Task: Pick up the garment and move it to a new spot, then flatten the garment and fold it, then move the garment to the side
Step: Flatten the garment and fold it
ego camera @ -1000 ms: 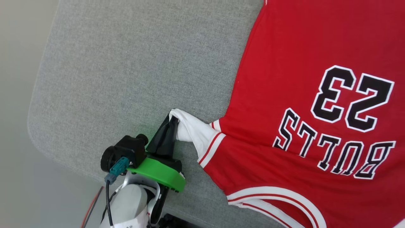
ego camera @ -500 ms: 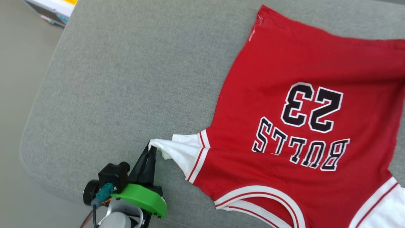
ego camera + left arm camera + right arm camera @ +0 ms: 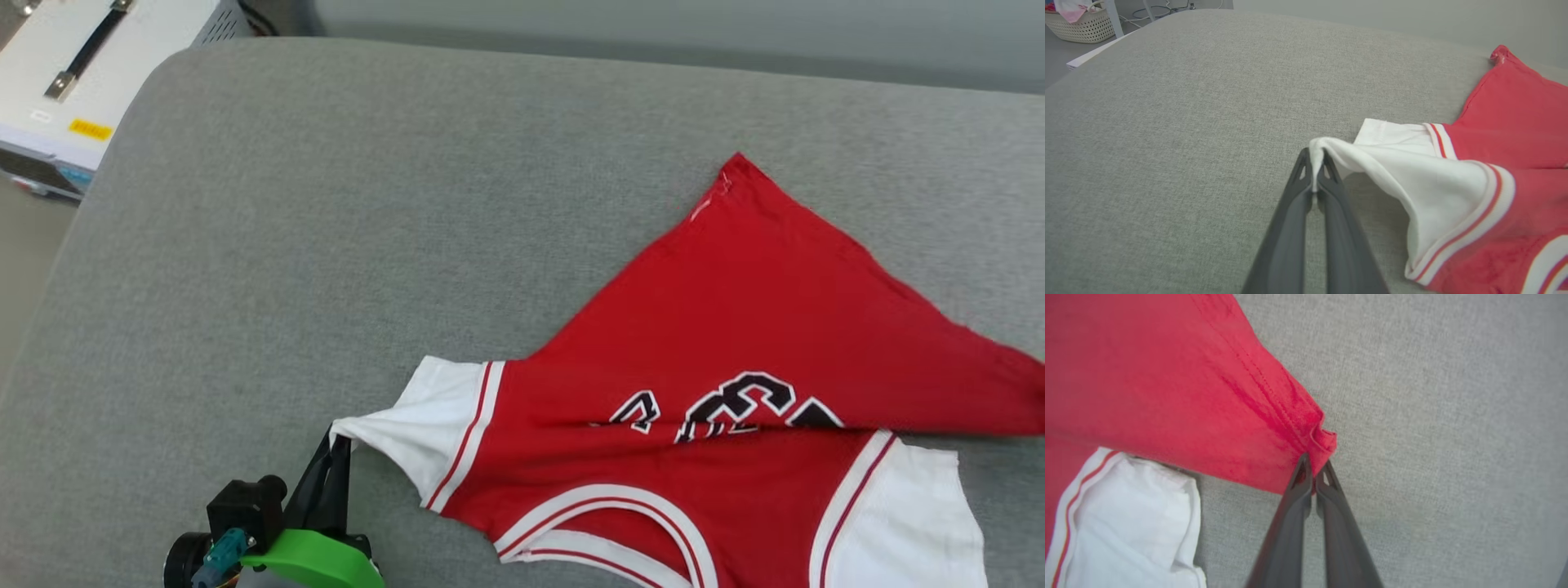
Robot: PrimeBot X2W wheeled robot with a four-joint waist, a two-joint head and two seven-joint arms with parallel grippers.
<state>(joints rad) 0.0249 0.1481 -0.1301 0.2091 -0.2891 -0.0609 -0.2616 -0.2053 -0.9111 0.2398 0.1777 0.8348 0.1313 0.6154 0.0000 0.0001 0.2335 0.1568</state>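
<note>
- On the grey bench (image 3: pixel 326 204), 7 o'clock: left gripper (image 3: pixel 335 447) fingers clenched on the garment (image 3: pixel 735 327) by its white sleeve (image 3: pixel 424 425).
- Right gripper (image 3: pixel 1313 473) fingers pinch the red hem corner (image 3: pixel 1323 441).

garment (image 3: pixel 759 310) lettering (image 3: pixel 727 406) half folded under, unreadable

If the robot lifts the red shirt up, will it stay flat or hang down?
Probably it hangs: the garment folds over its lettering between the left gripper, pinching the white sleeve, and the right gripper, pinching a red corner. It seems light, since fingertip pinches raise its edges.
</note>
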